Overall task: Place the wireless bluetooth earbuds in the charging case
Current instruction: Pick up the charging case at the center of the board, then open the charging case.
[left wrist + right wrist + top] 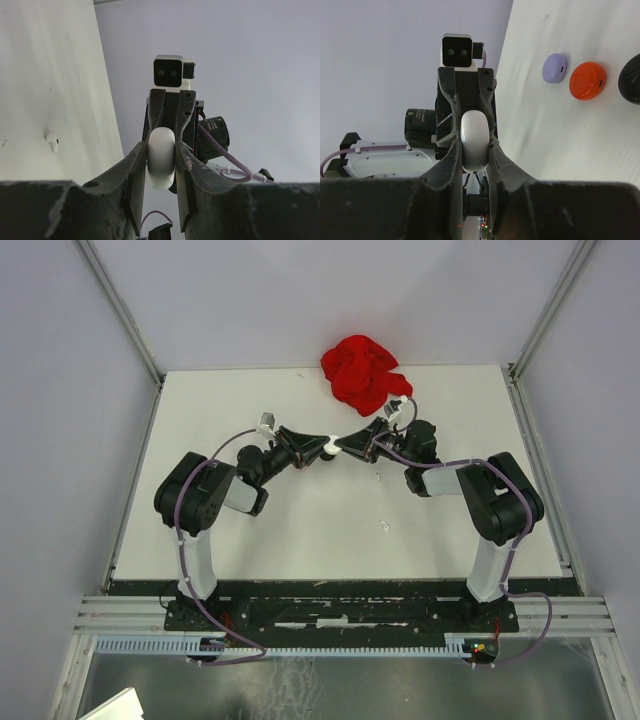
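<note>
We see a white earbud (pixel 50 141) lying loose on the table (pixel 300 530), at 9 o'clock of the white charging case (pixel 161 157) in the left wrist view, with the left gripper (pixel 316 452) and the right gripper (pixel 347 444) both clamped narrowly on the case, and a red cloth (pixel 363 372) at 1 o'clock.

Top view down from behind, wrist views close, facing each other, sharing white case (pixel 161 157)

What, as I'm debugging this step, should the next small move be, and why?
Probably hand the white case over to the left gripper: the left gripper and right gripper both clamp it from opposite sides, no lid looks raised yet, and a white earbud lies loose on the table.
</note>
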